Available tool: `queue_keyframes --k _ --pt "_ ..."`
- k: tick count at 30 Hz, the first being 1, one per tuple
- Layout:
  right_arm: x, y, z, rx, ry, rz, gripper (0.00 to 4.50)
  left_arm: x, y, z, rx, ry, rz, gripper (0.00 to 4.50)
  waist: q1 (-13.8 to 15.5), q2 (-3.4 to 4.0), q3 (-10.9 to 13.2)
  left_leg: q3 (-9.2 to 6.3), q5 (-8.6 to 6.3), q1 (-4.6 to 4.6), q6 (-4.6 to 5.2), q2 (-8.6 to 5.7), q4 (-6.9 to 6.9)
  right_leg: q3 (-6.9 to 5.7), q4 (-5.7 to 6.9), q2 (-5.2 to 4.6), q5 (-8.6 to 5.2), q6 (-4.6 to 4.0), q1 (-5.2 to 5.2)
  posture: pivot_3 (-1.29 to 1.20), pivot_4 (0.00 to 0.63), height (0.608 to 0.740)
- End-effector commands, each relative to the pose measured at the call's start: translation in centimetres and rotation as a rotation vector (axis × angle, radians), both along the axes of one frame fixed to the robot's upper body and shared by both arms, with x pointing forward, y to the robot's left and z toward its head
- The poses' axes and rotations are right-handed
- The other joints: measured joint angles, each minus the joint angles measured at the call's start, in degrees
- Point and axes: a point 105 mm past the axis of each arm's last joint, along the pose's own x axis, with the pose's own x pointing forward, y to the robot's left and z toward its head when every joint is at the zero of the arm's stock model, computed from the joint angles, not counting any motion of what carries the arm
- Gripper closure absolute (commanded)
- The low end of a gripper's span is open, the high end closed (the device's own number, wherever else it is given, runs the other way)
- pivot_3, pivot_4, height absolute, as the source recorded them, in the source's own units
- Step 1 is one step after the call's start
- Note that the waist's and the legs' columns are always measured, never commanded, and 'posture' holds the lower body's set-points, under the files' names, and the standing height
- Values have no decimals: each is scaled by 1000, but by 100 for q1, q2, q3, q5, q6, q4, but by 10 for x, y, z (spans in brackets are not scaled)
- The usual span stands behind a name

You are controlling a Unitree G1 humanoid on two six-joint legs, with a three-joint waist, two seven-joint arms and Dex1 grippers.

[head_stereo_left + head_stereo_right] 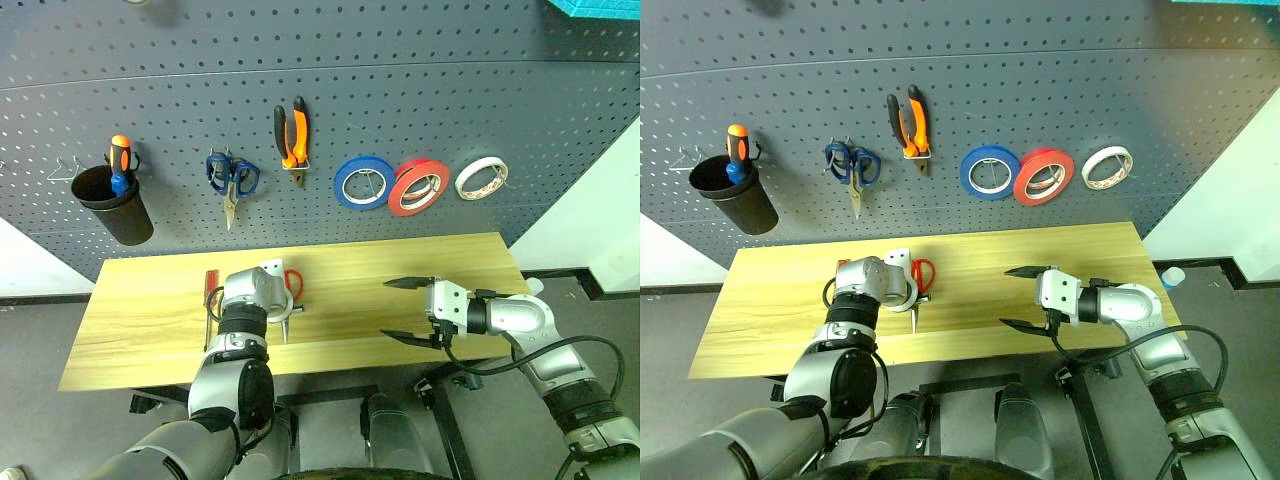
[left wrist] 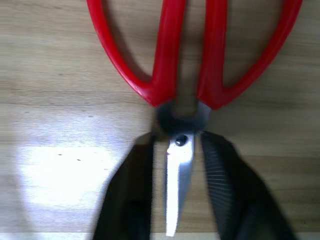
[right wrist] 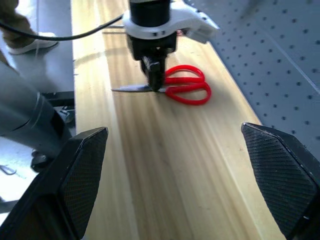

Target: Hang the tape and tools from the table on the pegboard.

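The left gripper [image 1: 281, 318] covers most of the red scissors [image 1: 293, 284], leaving a handle loop and the blade tip showing. Beside that wrist, the red screwdriver [image 1: 210, 290] is half hidden by the arm.
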Motion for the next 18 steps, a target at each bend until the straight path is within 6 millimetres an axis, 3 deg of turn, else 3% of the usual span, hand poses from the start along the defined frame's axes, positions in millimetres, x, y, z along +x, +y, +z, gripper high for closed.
queue_keyframes --k 1,8,11,14,18 --pt "2 3 11 35 -44 -5 0 1 -2 -1 0 -9 -3 4255 3 0 0 0 0 -1 0 0 2 0 0 0 0 1 0 -48 136 740" --pt "3 4 11 40 -58 -15 0 1 0 0 1 -8 -3 4255 3 0 0 0 -1 -3 1 -1 6 0 -1 0 2 3 0 -50 134 740" --pt "2 6 12 41 -67 -14 0 4 8 10 31 -60 -50 4255 -16 0 0 0 -1 -4 1 -1 6 0 -1 0 2 3 0 -56 133 740" --pt "1 7 17 50 -81 -7 0 1 33 30 79 -190 -102 4255 -109 -1 2 0 -2 -9 2 0 4 1 -1 0 2 3 -7 -56 135 740" --pt "0 19 33 112 -93 27 0 -25 74 54 124 -422 -218 4255 -232 1 2 3 -2 -7 0 8 -7 8 6 5 4 -3 -21 -50 134 740"
